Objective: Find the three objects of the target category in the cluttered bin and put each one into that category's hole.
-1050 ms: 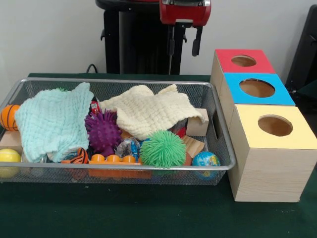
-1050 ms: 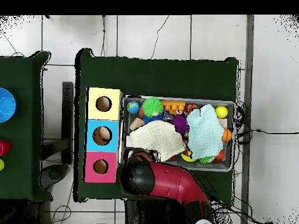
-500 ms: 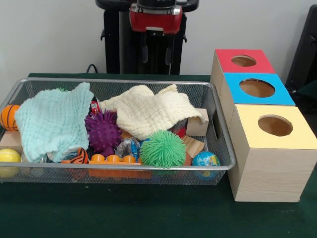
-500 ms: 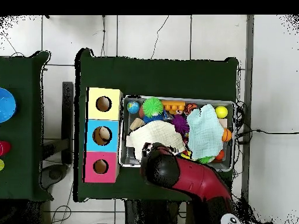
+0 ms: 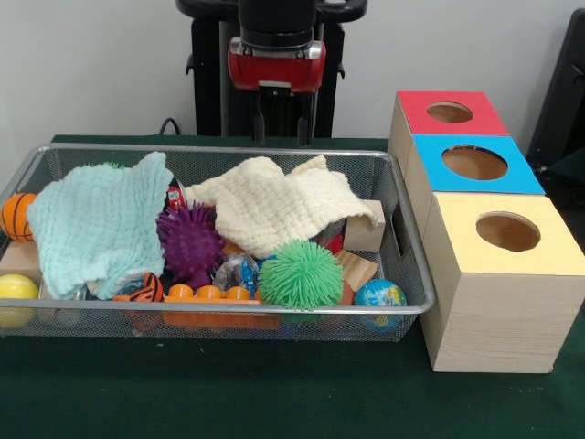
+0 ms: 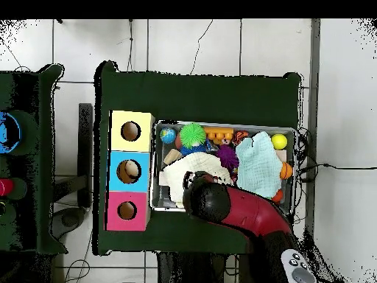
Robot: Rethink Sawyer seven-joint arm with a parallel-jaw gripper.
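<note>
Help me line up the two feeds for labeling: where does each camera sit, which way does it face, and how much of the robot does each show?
Front view: sits across the table, facing the wire bin and boxes; shows the gripper, open, hanging above the cream cloth.
Overhead view: looks straight down; the red arm enters from the bottom.
Shared: bin, both cloths, green spiky ball, three holed boxes.

1. We see the gripper (image 5: 279, 117) at upper centre, its two fingers hanging apart above the wire bin (image 5: 402, 265).
2. In the bin we see a mint cloth (image 5: 96, 224) at left, a cream cloth (image 5: 279, 210) at centre, and a purple spiky ball (image 5: 190, 242) between them.
3. At right stand the red box (image 5: 448, 112), blue box (image 5: 475, 165) and yellow box (image 5: 503, 265).
</note>
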